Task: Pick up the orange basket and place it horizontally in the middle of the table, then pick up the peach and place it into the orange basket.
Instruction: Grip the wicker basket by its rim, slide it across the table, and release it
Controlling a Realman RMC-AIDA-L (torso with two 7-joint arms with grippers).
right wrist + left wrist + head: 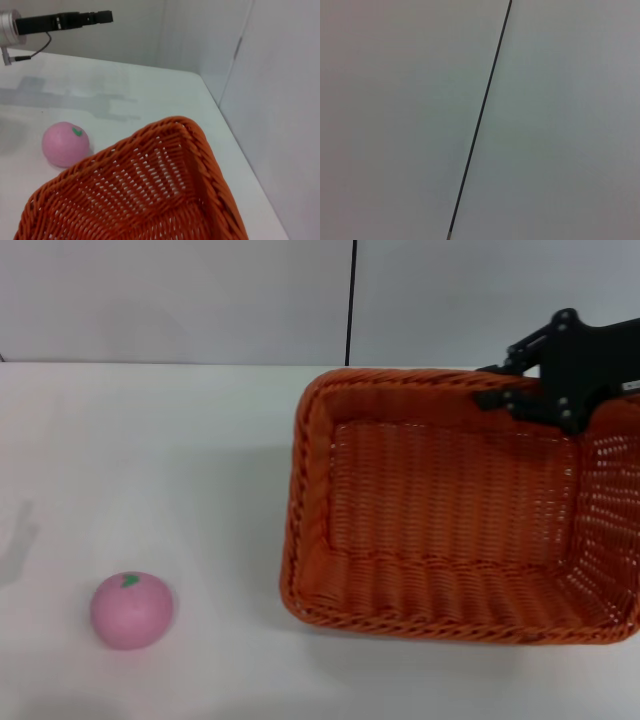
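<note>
Gripping at the far rim of the orange basket (450, 510), the right end effector (535, 395) sits closed on the braided edge, as far as the head view shows. The basket holds nothing. The peach (132, 610) lies on the white worktop (150, 460), well apart to the left.

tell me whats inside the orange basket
Nothing: the orange basket shows only its bare woven floor. The peach sits on the table outside it. The right tool at the far rim hides a small patch.
</note>
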